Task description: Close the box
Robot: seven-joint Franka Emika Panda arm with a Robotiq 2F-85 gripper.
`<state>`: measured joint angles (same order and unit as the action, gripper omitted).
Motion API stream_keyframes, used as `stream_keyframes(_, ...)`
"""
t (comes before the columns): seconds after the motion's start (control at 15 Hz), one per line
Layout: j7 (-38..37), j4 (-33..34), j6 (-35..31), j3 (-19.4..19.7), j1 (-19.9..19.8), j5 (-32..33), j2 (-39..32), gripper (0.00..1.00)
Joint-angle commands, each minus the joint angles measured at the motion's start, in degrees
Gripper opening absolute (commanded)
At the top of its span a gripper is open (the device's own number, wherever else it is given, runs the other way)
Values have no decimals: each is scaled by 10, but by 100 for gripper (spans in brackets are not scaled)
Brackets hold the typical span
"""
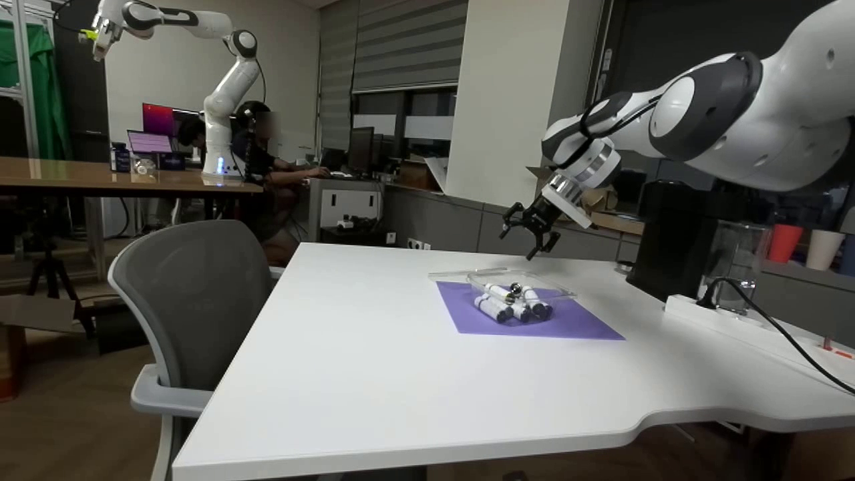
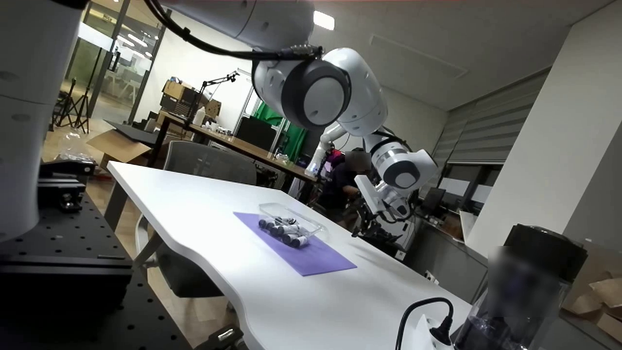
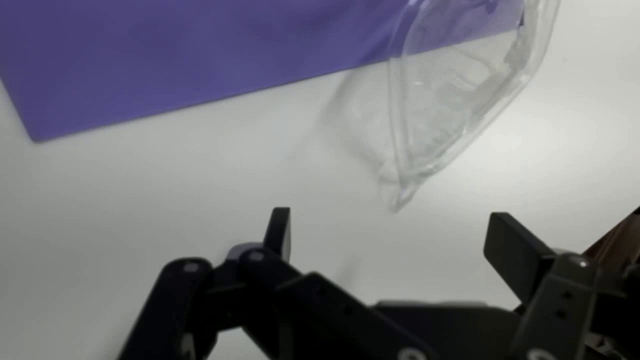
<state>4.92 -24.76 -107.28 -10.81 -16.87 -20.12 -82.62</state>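
Box (image 3: 455, 105) lies ahead of my fingers (image 3: 515, 255), partly over the mat (image 3: 175, 55); I judge it open. The fingers stand wide apart, holding nothing. I'd dip one beneath the nearest clear corner, fold that over slowly, then press lightly.

Right of centre in an exterior view: box (image 1: 538, 281) on mat (image 1: 573, 322) on counter (image 1: 407, 381), hand (image 1: 517, 245) higher in frame.

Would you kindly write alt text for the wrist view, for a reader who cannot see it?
An open, empty Robotiq gripper spans the bottom, a white table beyond it. Part of a clear plastic box shows at upper right, overlapping the edge of a purple mat.
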Motion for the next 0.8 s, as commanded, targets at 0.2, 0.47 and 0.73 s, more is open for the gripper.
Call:
stream_keyframes(0.2, -6, -21, 25, -26, -20, -36, -29, 100)
stream_keyframes(0.47, -1, -41, 37, -46, -25, -72, -29, 100)
stream_keyframes(0.73, 36, -68, -9, -68, -29, -119, -29, 100)
